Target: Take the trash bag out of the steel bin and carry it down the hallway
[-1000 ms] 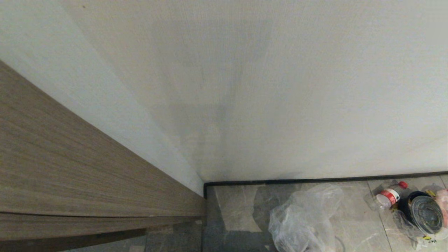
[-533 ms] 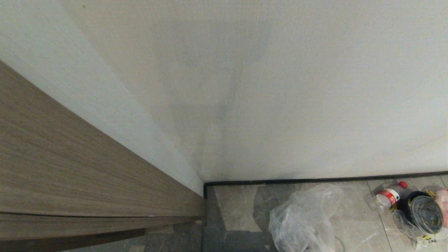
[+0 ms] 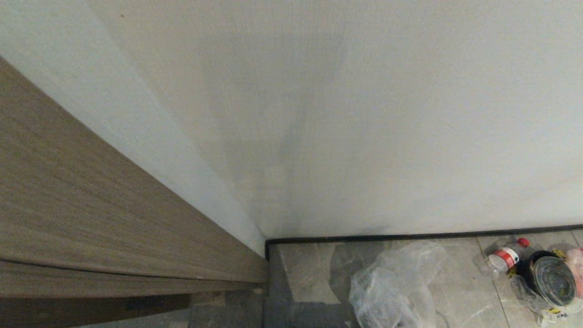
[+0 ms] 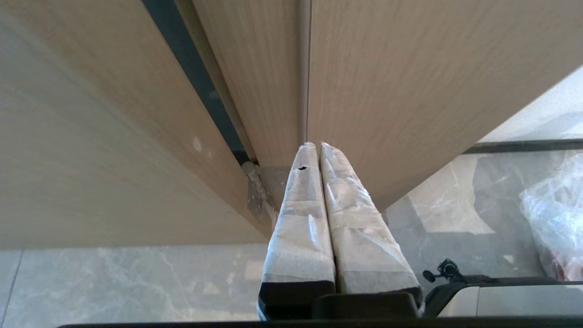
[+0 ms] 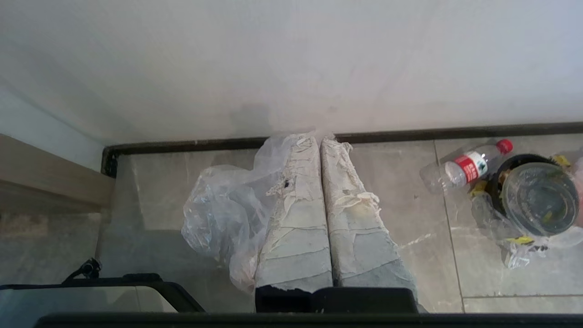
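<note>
The trash bag [image 3: 391, 284], clear crinkled plastic, lies slumped on the hallway floor [image 3: 309, 278] near the wall corner. It also shows in the right wrist view, as the trash bag [image 5: 223, 214], on the tiles beside and behind my right gripper [image 5: 319, 138], whose taped fingers are pressed together with nothing between them. My left gripper [image 4: 314, 145] is shut and empty too, pointing at a wooden door; the trash bag [image 4: 553, 218] shows off to its side. Neither gripper appears in the head view. The steel bin is out of view.
A wood-grain door panel [image 3: 91, 218] stands on the left, against a white wall with black skirting [image 3: 410, 237]. To the right on the tiles lie a plastic bottle with a red cap [image 3: 505, 256] and a round black container with a clear lid [image 3: 553, 279] in plastic wrap.
The whole head view has shifted slightly, so the camera moved. The bag, bottle and container lie where they were.
</note>
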### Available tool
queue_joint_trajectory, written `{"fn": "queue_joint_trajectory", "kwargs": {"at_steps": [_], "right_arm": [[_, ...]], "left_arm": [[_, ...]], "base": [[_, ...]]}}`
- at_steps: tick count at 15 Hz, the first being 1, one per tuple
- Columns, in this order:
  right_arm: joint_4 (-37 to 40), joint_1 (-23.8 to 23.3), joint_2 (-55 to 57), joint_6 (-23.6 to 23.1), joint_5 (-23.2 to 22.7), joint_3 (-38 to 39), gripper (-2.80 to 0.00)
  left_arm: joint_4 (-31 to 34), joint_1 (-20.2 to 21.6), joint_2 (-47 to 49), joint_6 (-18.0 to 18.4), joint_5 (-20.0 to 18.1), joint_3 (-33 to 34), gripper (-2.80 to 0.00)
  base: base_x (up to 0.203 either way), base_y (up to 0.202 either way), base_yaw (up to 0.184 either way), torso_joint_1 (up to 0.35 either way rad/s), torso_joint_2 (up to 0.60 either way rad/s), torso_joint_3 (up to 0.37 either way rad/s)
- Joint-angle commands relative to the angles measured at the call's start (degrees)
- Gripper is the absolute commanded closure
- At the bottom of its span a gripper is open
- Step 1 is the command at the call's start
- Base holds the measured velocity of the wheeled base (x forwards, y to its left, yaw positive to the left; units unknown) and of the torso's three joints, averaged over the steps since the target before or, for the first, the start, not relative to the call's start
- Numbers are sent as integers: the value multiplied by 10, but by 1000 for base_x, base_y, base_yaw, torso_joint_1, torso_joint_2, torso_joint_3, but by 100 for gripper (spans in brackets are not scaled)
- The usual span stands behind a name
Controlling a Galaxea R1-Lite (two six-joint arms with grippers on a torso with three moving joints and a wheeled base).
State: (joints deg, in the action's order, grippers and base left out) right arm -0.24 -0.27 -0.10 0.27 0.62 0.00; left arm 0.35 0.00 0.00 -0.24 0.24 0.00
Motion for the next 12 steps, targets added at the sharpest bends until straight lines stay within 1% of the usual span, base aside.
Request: {"fn": "queue_joint_trajectory", "kwargs": {"at_steps": [1, 12], "right_arm": [[0, 0, 0, 0, 0, 2, 0], [2, 0, 0, -2, -1, 2, 0]], "left_arm": [[0, 0, 0, 0, 1, 0, 0], [0, 0, 0, 0, 0, 0, 0]], "base": [[0, 0, 0, 5, 0, 169], [0, 0, 0, 3, 2, 200]]}}
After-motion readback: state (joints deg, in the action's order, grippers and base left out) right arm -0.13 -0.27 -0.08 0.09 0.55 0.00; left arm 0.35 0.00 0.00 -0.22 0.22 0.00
